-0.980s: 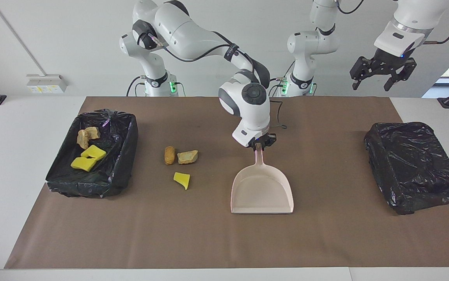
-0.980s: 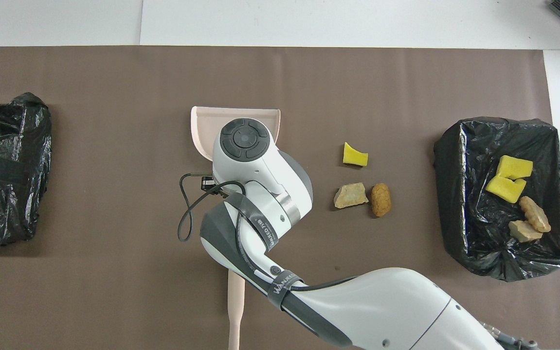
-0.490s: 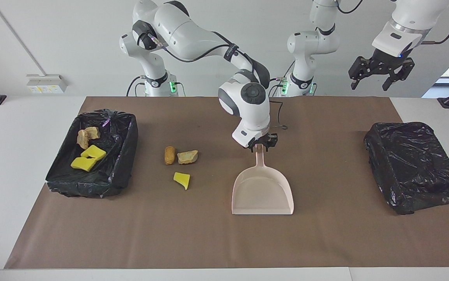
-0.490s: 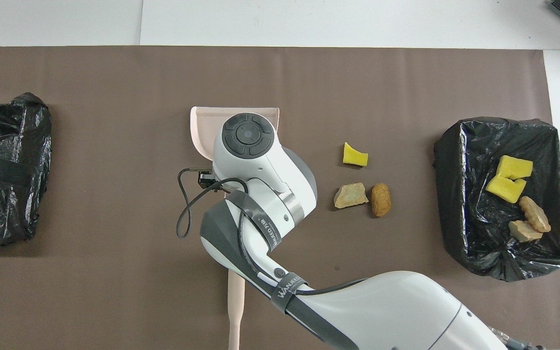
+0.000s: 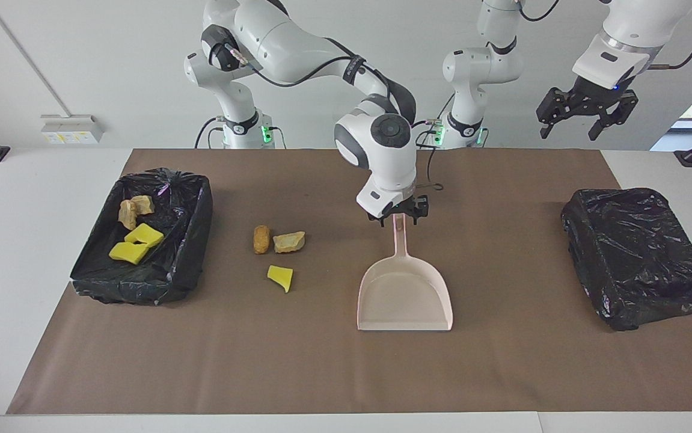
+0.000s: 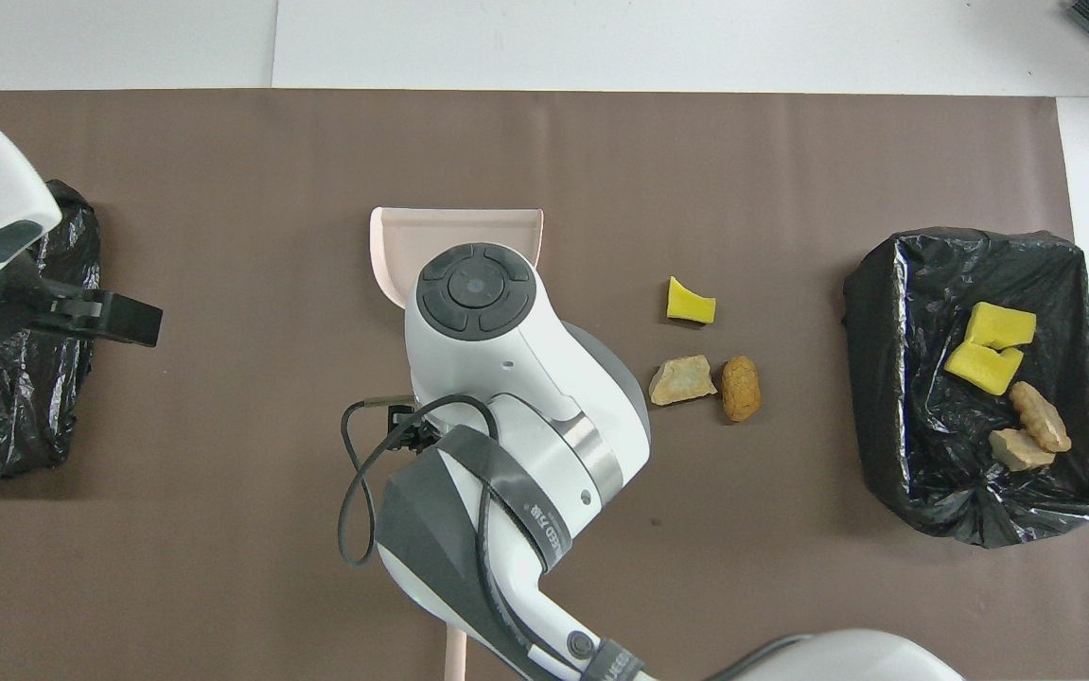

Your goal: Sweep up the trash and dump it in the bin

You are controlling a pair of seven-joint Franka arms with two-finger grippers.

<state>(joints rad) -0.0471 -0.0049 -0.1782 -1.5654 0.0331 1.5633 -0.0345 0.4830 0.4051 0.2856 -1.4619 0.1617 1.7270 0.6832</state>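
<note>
The right gripper is rising just above the top of the dustpan's handle, its fingers spread apart and holding nothing. The pale pink dustpan lies flat on the brown-covered bench, handle toward the robots, empty, its mouth facing away from them.

The left gripper is moving in, high over the left arm's end of the bench, above a closed black bag bundle; its fingers are also apart and empty.

The trash is in 2 groups. 3 loose scraps lie on the bench between the dustpan and the bin: a brown lump, a tan lump touching it, and a yellow wedge a little farther from the robots. They sit well apart from the right gripper, toward the right arm's end. 4 more scraps, 2 yellow and 2 tan, lie in the black-lined bin at that end.

The step in hand looks like moving the right gripper up away from the set-down dustpan, with the job about half done. The next move calls for sweeping the 3 loose scraps into the pan, though no brush is clearly visible.
</note>
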